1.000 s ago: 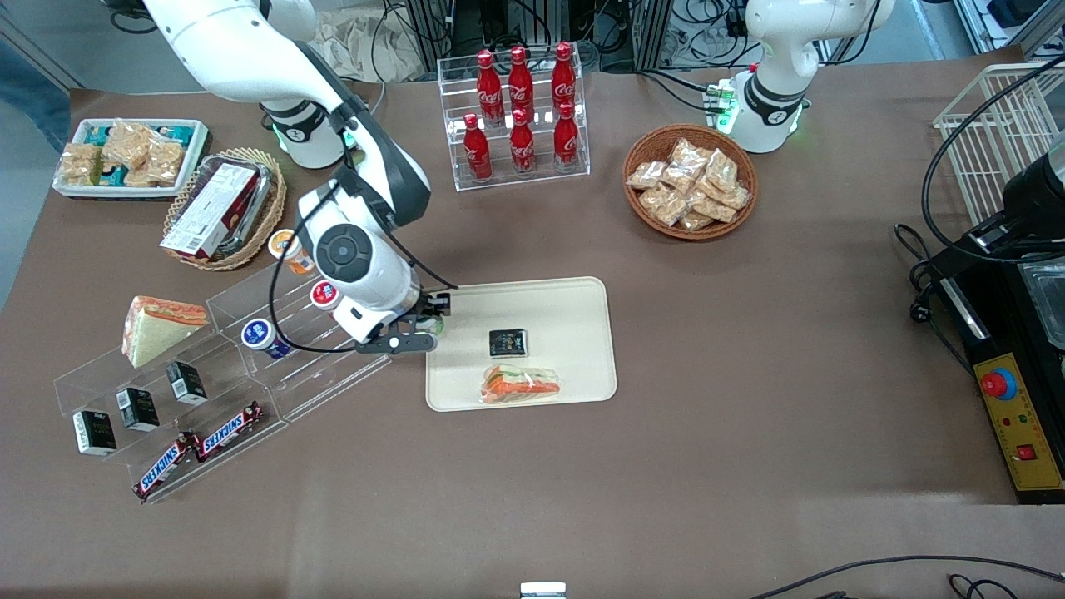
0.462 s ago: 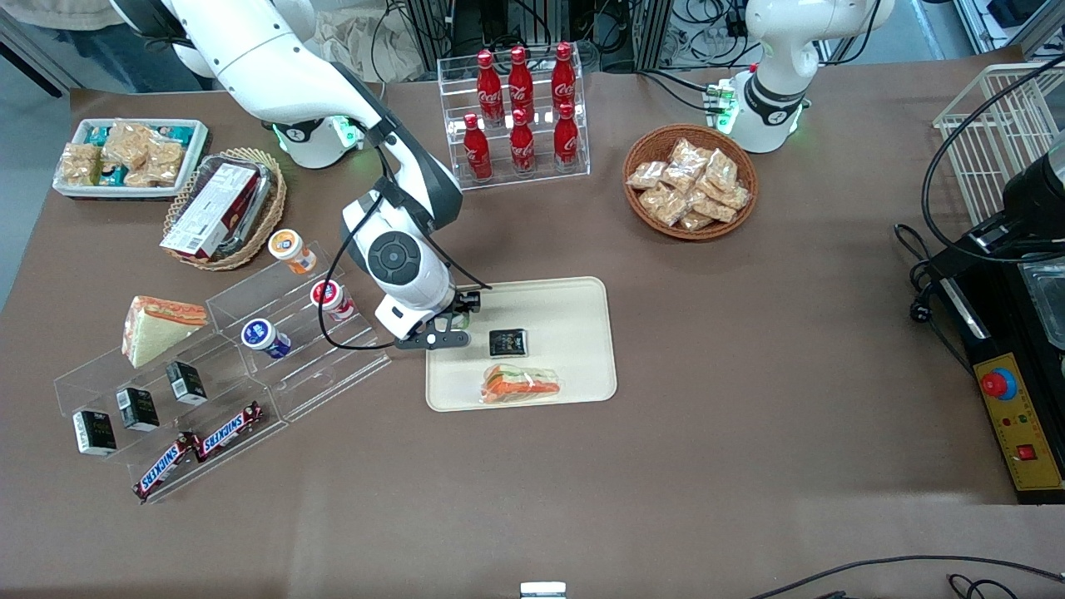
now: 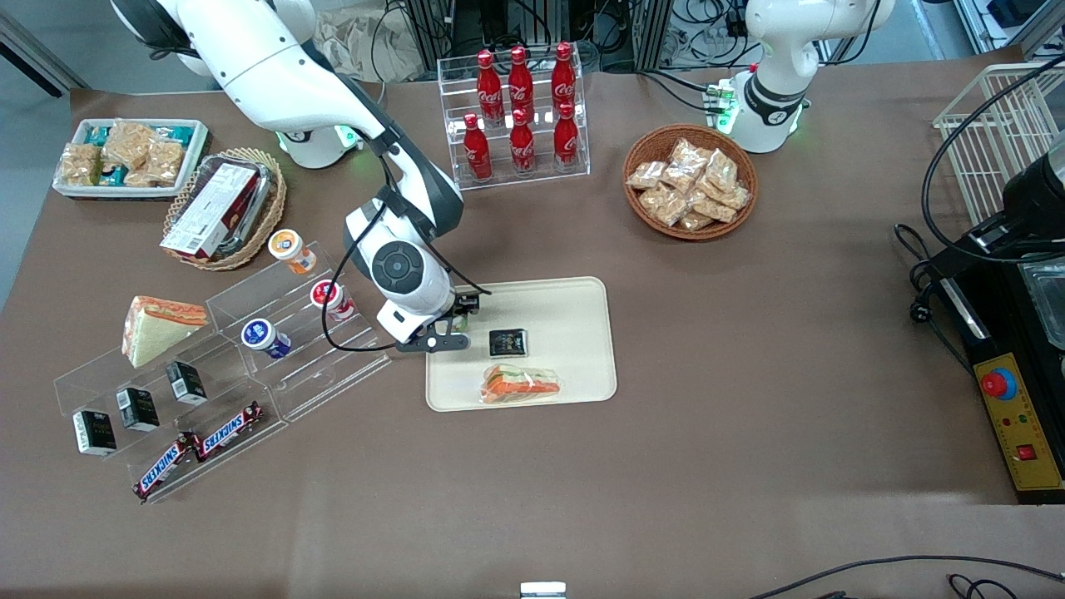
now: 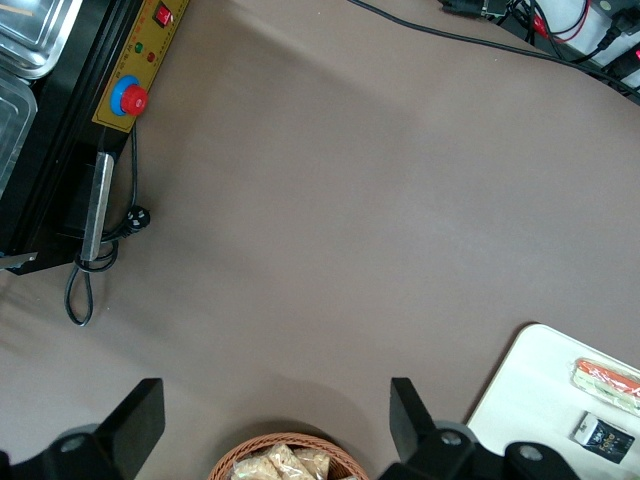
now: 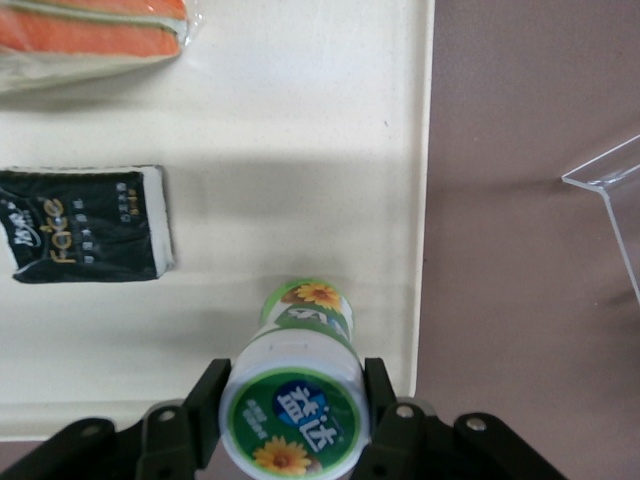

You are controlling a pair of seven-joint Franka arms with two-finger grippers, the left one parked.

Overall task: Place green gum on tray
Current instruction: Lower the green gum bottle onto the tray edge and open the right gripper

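Running across the front view from the working arm's end, you pass the clear acrylic stand point(image 3: 274, 333) with the orange-lidded point(image 3: 287, 247), red-lidded point(image 3: 326, 294) and blue-lidded gum bottles point(image 3: 260, 334) on its steps, then come to your gripper point(image 3: 463, 314). A second ago it hung over the gap between the stand and the tray point(image 3: 582, 291); half a second ago it had crossed the tray's rim, and since then it has barely shifted. So the carry looks finished, and what remains, by my reading, is the lowering and the release.

The gripper is clamped on the green gum point(image 5: 297, 395): in the right wrist view you can see a finger point(image 5: 206, 402) pressed to each side of the bottle just under its white-and-green lid. The gum hangs upright over the tray's cream floor point(image 5: 300, 120), just inside the rim nearest the stand. Whether its base touches the tray yet, I cannot tell.

Farther along the tray lie the black tissue pack point(image 3: 507, 342), near the gum but apart from it, and the wrapped sandwich point(image 3: 522, 384), nearer the front camera. Set it down straight and you should miss both.
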